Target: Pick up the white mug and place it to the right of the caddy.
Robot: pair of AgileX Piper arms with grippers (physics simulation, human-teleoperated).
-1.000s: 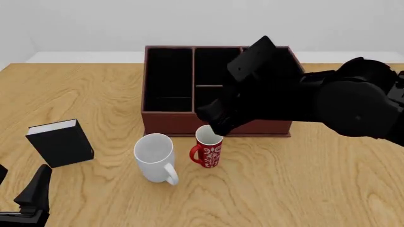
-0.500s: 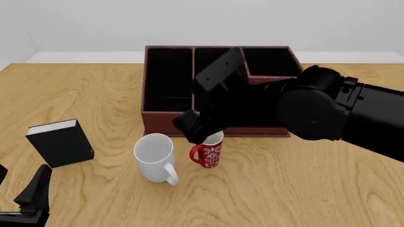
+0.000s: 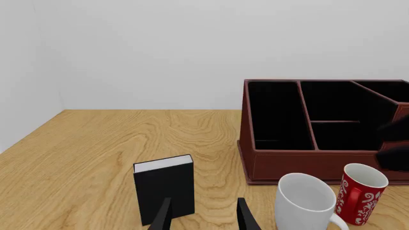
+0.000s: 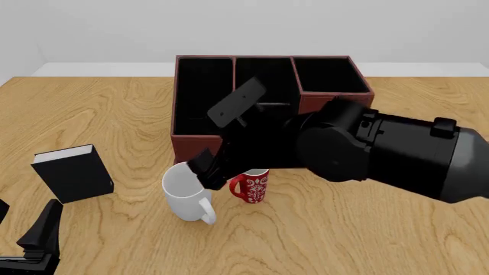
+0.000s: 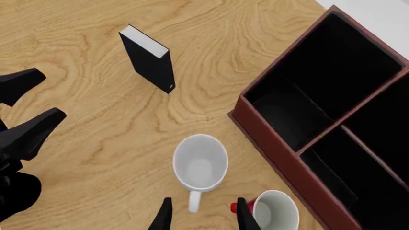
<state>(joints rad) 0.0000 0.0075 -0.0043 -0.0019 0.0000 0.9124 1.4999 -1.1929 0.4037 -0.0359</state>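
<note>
Two pincers in play: the left pincer [image 4: 34, 243] idles open at the counter's [image 4: 367, 229] near-left corner, beside the black book [image 4: 73, 173]. Centre stage, the white mug [image 4: 187, 189] stands upright before the caddy [image 4: 202, 97]; the right pincer [image 5: 201, 218] hovers open above its back rim. Rightward, the red mug [image 4: 252, 186].

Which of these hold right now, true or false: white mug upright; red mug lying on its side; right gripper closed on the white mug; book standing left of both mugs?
1. The white mug stands upright. True.
2. The red mug lies on its side. False: it stands upright beside the white mug.
3. The right gripper grips the white mug. False: open, above it, holding nothing.
4. The black book stands left of both mugs. True.
</note>
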